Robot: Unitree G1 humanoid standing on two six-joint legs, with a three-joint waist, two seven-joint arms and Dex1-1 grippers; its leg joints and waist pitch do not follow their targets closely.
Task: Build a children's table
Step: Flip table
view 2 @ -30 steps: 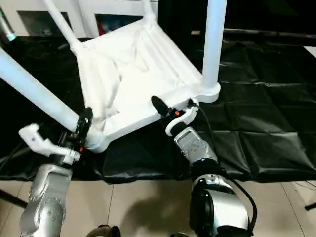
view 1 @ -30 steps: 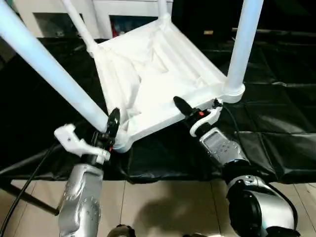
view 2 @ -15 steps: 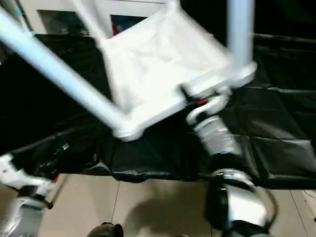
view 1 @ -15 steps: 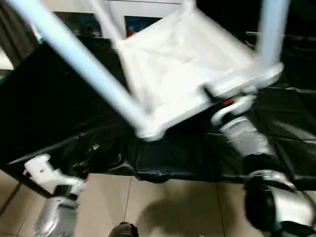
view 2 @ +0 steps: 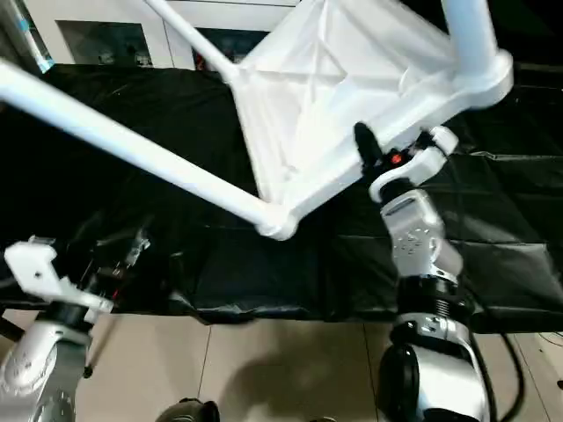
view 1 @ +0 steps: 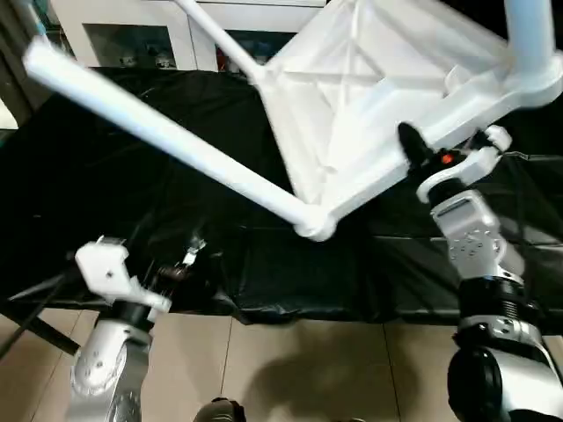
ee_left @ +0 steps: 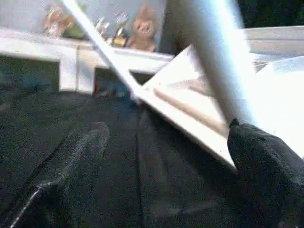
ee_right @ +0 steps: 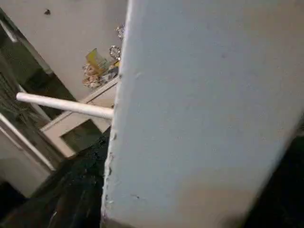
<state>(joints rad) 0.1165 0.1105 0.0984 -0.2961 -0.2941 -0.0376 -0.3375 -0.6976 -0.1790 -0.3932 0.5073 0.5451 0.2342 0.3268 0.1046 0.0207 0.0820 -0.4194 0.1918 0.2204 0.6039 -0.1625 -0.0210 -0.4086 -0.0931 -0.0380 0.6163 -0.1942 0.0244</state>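
R gripper [view 1: 420, 151] clamps tilted table [view 1: 369, 97] rim | L gripper [view 1: 171, 268] free

Smooth white plastic table [view 1: 369, 105]

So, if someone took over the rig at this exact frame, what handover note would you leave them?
Right gripper: clamped on the near rim of the white plastic children's table, holding it tipped up, ribbed underside toward the camera.
Left gripper: open, empty, low at the near edge of the black cloth-covered worktop, off the table.
Table: its long white tubular legs are in their corner sockets; the near-left leg juts out to the robot's left, the near-right leg rises by the right gripper.
Done: the legs in view are fitted.
Left: get a second grip with the left gripper, turn the table over and stand it on its legs.
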